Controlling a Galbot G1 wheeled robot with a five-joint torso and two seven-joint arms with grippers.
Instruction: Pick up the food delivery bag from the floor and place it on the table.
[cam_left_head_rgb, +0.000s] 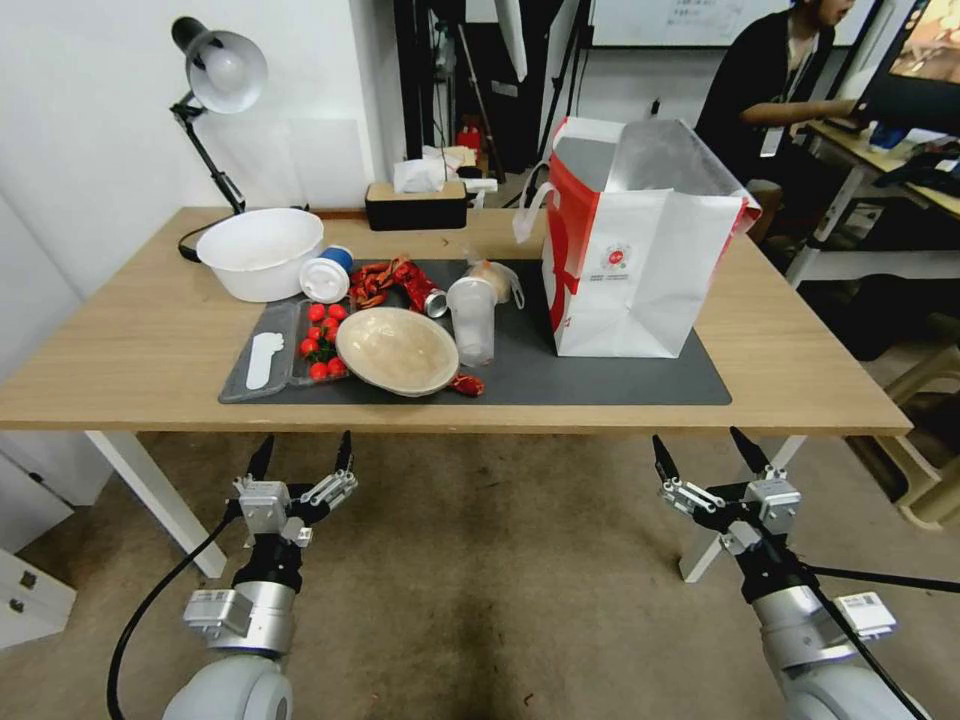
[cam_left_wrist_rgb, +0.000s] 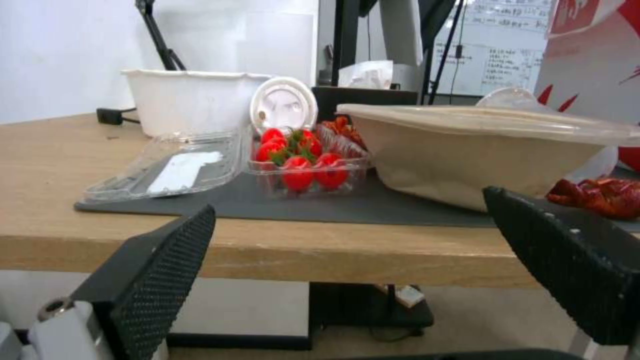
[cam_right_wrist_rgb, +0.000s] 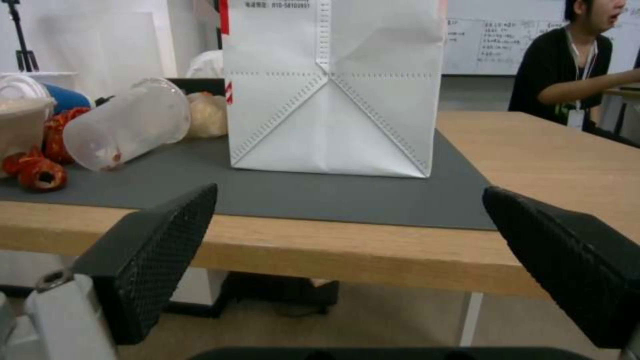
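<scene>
Bag duty looks finished: the food delivery bag (cam_left_head_rgb: 640, 250) stands upright on the table (cam_left_head_rgb: 120, 370) at two o'clock, so my left gripper (cam_left_head_rgb: 302, 456) and right gripper (cam_left_head_rgb: 705, 455) hang spread, empty.

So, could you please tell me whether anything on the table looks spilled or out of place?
Yes: a clear plastic cup lies tipped on the dark grey mat beside the upright food delivery bag, and red scraps lie loose by the beige bowl.

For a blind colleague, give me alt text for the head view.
A bag stands upright on the table's grey mat, beside bowls and tomatoes. Both grippers, left and right, hang open below the table edge.
</scene>
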